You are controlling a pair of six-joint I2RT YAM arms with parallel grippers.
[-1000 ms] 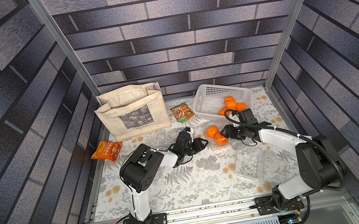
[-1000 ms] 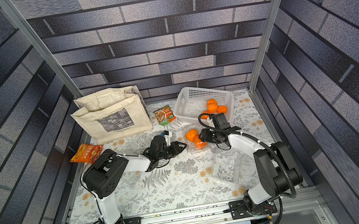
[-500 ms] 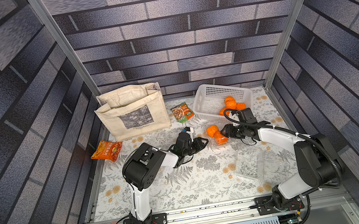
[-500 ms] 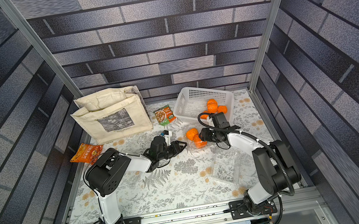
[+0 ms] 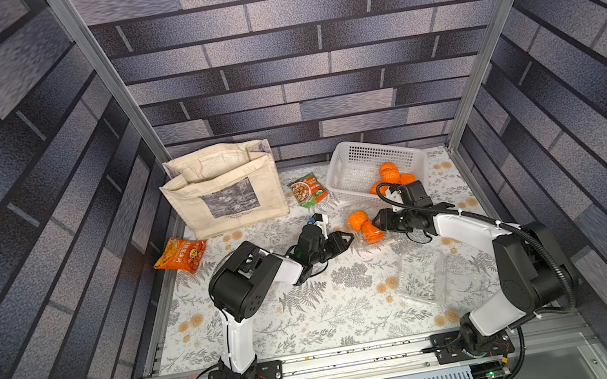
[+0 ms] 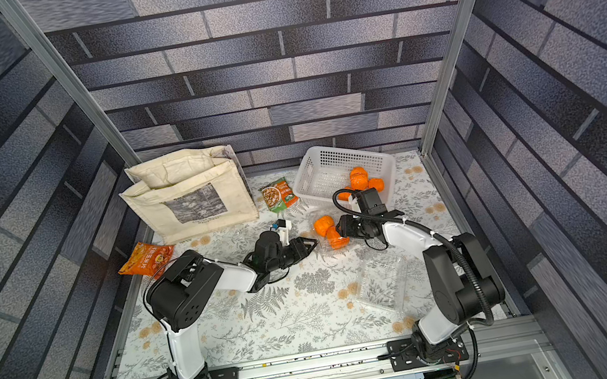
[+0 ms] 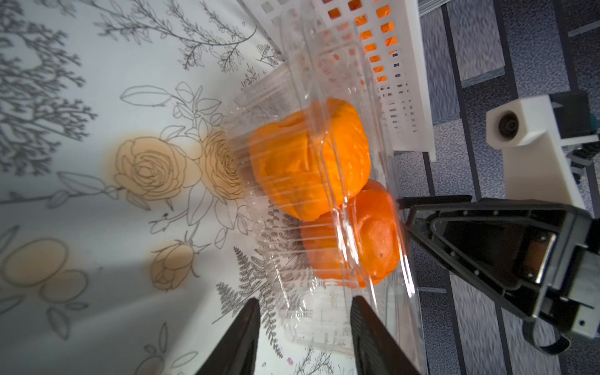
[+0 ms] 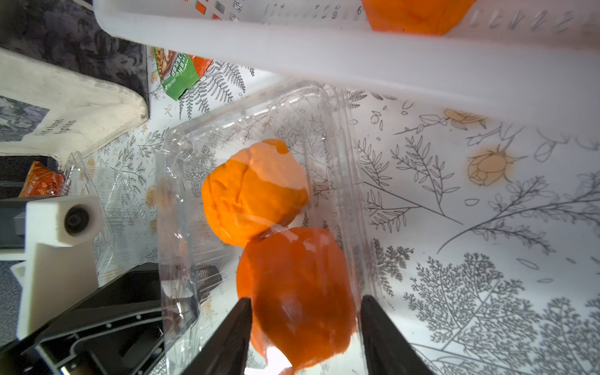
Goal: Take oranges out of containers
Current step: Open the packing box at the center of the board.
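A clear container [image 5: 368, 238] lies between my two grippers and holds two oranges [image 5: 358, 219] [image 8: 256, 191]. In the right wrist view my right gripper [image 8: 305, 328] has its fingers on both sides of the plastic around the nearer orange [image 8: 295, 285] at the container's end [image 8: 177, 207]. The left gripper [image 7: 305, 324] straddles the container's [image 7: 324, 324] other end. One finger meets the plastic and the other stands just off it, so a grip is unclear. Both grippers show low over the table in both top views, left [image 6: 312, 244] and right [image 6: 341, 230].
Behind the right gripper, a white basket [image 5: 354, 157] holds several oranges [image 5: 390, 173]. An empty clear container [image 5: 423, 280] lies open at the front right. A beige tote bag [image 5: 224, 194], a green packet [image 5: 308, 189] and an orange snack packet [image 5: 180, 255] sit at the back left.
The container with its two oranges has shifted a little toward the back. Both grippers have stayed at its ends.
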